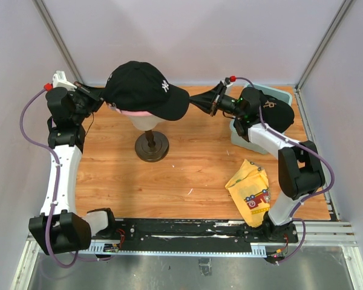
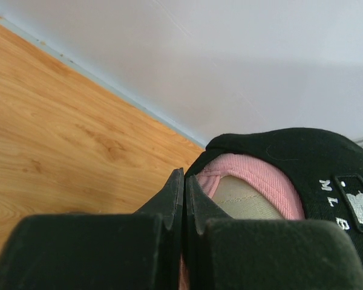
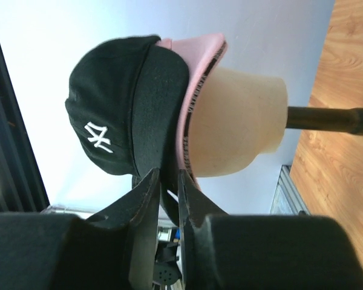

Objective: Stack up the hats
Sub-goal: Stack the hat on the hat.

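A black cap with a white logo sits on top of a pink cap on the cream mannequin head. My left gripper is at the cap's back edge, its jaws shut on the black cap's rear rim; the pink cap shows just under it. My right gripper is opening at the black cap's brim, with the pink brim beside it. Another dark cap lies in a bin at the right.
The mannequin head stands on a dark round base mid-table. A teal bin holds the dark cap at the back right. A yellow cloth with red print lies at the front right. Walls close off the back and sides.
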`<act>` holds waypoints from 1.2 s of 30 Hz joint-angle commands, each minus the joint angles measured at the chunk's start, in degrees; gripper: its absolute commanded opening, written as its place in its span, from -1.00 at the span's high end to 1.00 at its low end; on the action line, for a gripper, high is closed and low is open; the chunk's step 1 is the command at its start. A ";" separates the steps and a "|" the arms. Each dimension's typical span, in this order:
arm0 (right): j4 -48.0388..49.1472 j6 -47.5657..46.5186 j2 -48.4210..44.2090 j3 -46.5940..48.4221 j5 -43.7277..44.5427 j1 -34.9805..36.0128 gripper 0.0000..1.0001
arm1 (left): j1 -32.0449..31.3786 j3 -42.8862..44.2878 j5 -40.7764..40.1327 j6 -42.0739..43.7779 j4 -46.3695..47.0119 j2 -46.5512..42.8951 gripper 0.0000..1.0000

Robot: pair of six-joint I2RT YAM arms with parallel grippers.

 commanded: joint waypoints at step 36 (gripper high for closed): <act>-35.31 -28.12 -8.22 9.31 1.63 -5.94 0.35 | 0.93 2.18 -11.09 -4.24 -11.44 -4.96 -0.02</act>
